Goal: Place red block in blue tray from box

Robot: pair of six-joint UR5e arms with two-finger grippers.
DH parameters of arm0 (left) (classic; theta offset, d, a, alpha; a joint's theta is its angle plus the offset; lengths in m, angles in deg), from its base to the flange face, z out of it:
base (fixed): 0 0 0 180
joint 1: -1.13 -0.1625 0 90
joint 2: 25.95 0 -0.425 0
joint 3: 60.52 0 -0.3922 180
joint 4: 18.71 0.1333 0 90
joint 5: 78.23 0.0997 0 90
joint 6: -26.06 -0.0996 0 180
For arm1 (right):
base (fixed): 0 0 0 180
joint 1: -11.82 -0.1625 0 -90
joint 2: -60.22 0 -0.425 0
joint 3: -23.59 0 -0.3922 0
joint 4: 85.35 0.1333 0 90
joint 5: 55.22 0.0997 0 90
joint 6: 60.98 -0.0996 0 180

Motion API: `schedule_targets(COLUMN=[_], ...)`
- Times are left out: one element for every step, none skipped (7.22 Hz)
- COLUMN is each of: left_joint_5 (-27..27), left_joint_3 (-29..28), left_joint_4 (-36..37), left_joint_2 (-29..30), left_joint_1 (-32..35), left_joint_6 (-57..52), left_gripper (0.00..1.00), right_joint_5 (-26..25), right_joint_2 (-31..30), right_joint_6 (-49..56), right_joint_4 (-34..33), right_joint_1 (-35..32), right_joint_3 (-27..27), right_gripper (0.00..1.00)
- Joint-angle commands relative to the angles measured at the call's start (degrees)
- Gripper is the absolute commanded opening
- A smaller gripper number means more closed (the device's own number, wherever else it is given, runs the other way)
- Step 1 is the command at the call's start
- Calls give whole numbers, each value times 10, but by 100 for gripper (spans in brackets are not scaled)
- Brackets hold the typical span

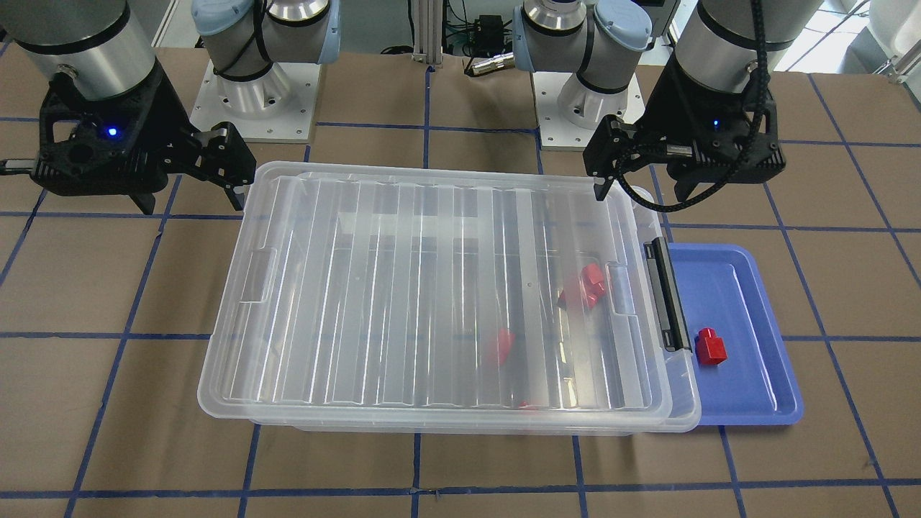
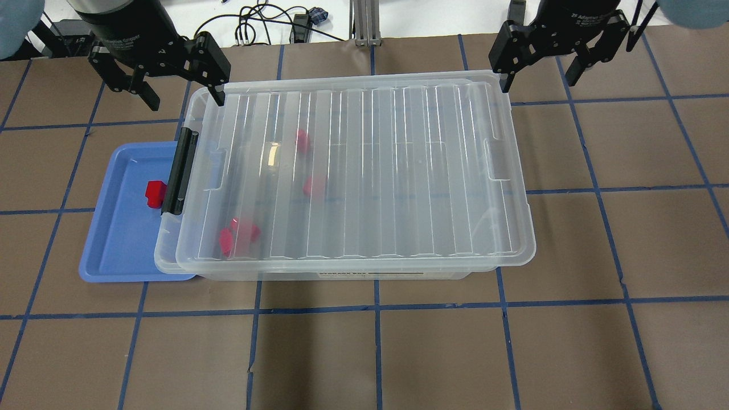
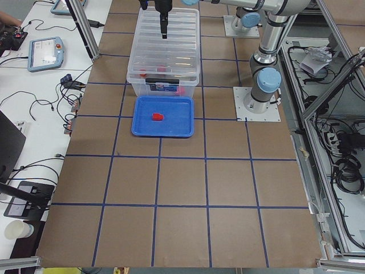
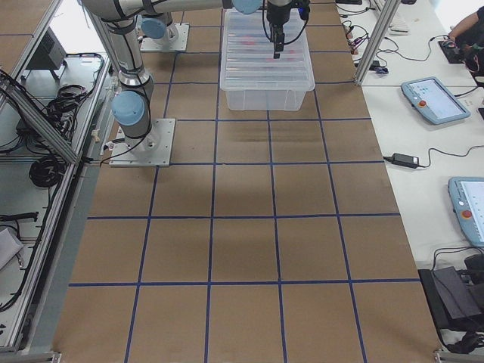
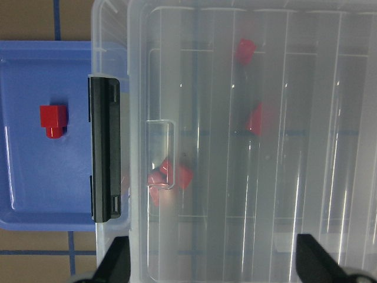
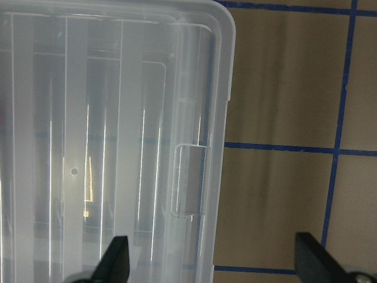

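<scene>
One red block (image 1: pixel 711 347) lies in the blue tray (image 1: pixel 748 392), next to the box's black latch (image 1: pixel 667 295); it also shows in the overhead view (image 2: pixel 155 194) and the left wrist view (image 5: pixel 52 119). The clear box (image 2: pixel 398 171) stands beside the tray with its ribbed lid on. Several red blocks (image 2: pixel 239 236) show blurred through the lid near the latch end. My left gripper (image 2: pixel 183 94) is open and empty above the box's far corner at the latch end. My right gripper (image 2: pixel 540 77) is open and empty above the opposite far corner.
The blue tray (image 2: pixel 119 250) sits partly under the box's latch end. The brown table with its blue tape grid (image 2: pixel 376 353) extends around the box. The arm bases (image 1: pixel 252 101) stand behind the box.
</scene>
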Motion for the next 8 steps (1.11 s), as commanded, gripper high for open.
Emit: schedule_targets(left_joint_5=[2,2,1,-4,-1,1,3,2], left_joint_3=[1,0,0,3,3,3,3,4], left_joint_4=[0,0,0,0,0,0,0,0], left_joint_2=[-1,-1,-1,-1,-1,-1,-1,-1], left_joint_1=[0,0,0,1,1,1,1,1], left_joint_6=[0,0,0,1,0,0,-1,0], left_gripper=[100,100,100,100,100,100,100,100], right_joint_5=[0,0,0,-1,0,-1,0,0], right_joint_2=[0,0,0,0,0,0,0,0], right_joint_6=[0,0,0,0,0,0,0,0], right_joint_4=[0,0,0,0,0,0,0,0], right_joint_1=[0,1,0,1,1,1,1,1], right_joint_3=[0,0,0,0,0,0,0,0], right_gripper=[100,100,100,100,100,100,100,100])
